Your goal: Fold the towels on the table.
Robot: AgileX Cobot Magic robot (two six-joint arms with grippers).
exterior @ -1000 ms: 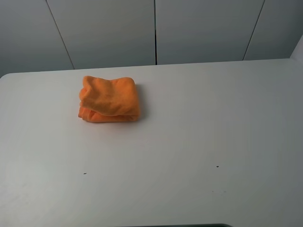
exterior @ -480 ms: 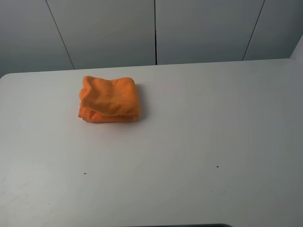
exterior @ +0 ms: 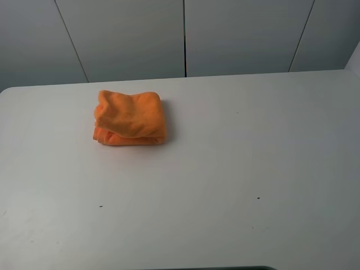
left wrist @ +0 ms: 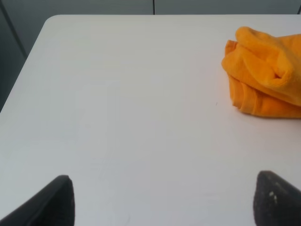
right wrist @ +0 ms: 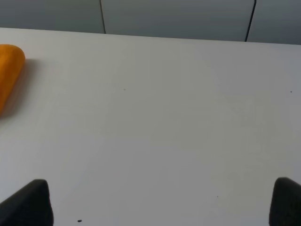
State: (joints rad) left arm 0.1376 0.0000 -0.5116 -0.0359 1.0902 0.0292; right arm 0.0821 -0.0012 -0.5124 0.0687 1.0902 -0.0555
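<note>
The orange towel (exterior: 130,118) lies folded in a thick bundle on the white table (exterior: 225,169), at the back left. It also shows in the left wrist view (left wrist: 265,77) and as an orange edge in the right wrist view (right wrist: 9,75). No label shows. My left gripper (left wrist: 164,207) is open and empty, well back from the towel, with only its fingertips (left wrist: 54,200) in view. My right gripper (right wrist: 162,207) is open and empty over bare table, far to the right of the towel. Neither gripper shows in the exterior high view.
Grey wall panels (exterior: 185,36) stand behind the table's far edge. A few tiny dark specks (exterior: 258,197) mark the tabletop. The table's rounded left corner (left wrist: 49,21) shows in the left wrist view.
</note>
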